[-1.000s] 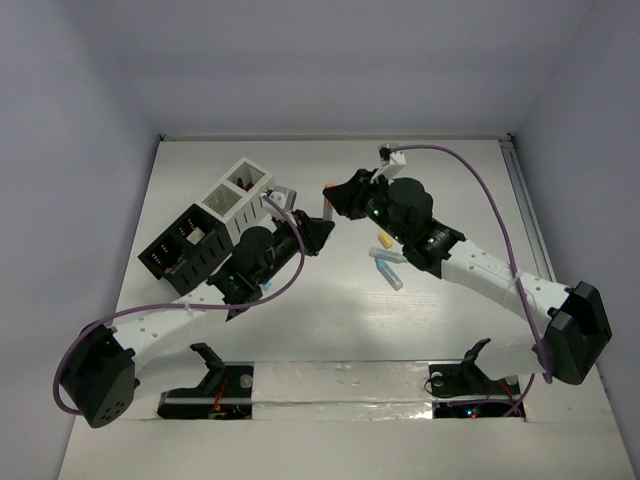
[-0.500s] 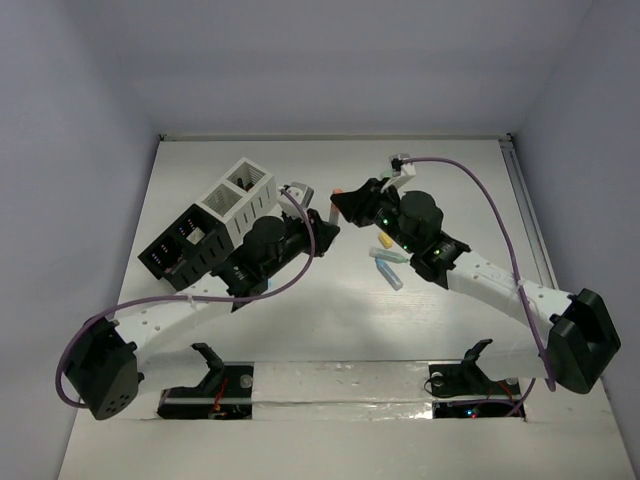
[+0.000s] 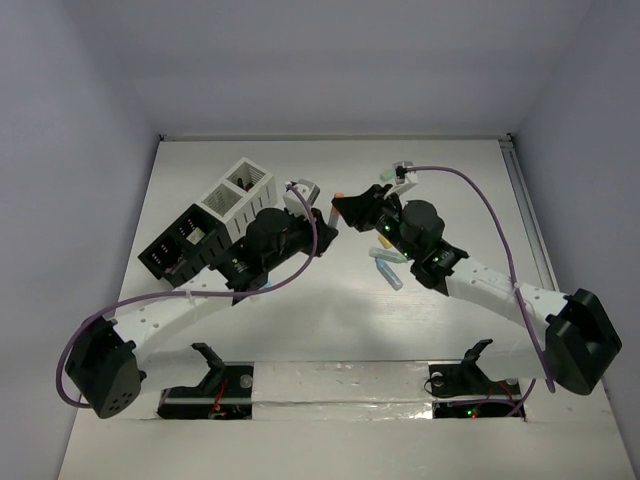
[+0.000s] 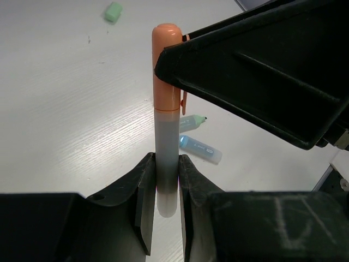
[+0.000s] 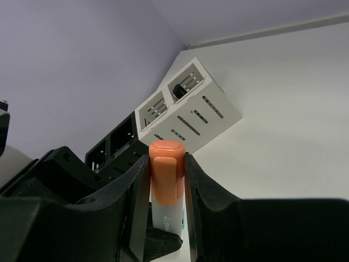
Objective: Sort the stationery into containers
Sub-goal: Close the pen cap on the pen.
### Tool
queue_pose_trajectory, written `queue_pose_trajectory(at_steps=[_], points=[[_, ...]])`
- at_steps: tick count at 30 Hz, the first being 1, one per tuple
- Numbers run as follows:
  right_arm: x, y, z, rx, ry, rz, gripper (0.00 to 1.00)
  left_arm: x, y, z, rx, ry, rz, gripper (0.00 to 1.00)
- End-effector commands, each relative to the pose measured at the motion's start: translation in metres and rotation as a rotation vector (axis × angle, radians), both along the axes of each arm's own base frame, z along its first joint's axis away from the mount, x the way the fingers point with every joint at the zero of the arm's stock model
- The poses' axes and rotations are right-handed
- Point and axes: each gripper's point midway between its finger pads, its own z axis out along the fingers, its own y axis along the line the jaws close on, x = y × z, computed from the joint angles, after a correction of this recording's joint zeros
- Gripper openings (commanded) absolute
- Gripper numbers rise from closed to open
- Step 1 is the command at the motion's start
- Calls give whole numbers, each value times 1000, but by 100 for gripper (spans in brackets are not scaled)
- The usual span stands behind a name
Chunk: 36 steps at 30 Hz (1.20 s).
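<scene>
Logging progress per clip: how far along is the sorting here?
Done: little shows; the white box seems to hold one dark piece; what the black box holds is unclear. In hand: an orange-capped marker, clamped by both the left jaws and right jaws, apparently a handover. Left: a blue marker, a green block and others lie loose on the table.

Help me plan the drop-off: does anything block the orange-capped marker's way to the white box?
Nothing loose shows between the orange-capped marker and the white box. Both claws grip it, though: left claw on its pale barrel, right claw on its cap; one probably must release first.
</scene>
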Motion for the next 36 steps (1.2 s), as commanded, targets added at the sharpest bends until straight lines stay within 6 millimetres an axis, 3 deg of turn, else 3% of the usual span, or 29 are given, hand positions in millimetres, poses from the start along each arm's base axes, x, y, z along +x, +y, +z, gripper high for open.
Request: queue_pose_trajectory(at_steps=[1, 9, 15, 18, 22, 26, 35, 36], points=[[-73, 19, -116, -246, 303, 266, 0, 32, 38, 205, -412, -461, 195, 0], [-83, 27, -128, -252, 327, 294, 0, 33, 36, 227, -445, -493, 178, 0], [-86, 21, -139, -280, 350, 284, 0, 35, 35, 243, -456, -520, 167, 0], [-81, 15, -136, -297, 330, 249, 0, 35, 36, 234, -453, -502, 172, 0], [-73, 18, -118, -284, 286, 230, 0, 40, 40, 208, -419, -456, 196, 0], [-66, 25, -98, -262, 240, 234, 0, 39, 46, 186, -391, -413, 221, 0], [-51, 46, -73, -199, 197, 245, 0, 24, 62, 133, -354, -305, 253, 0], [-49, 50, -70, -191, 190, 252, 0, 20, 65, 134, -364, -304, 255, 0]])
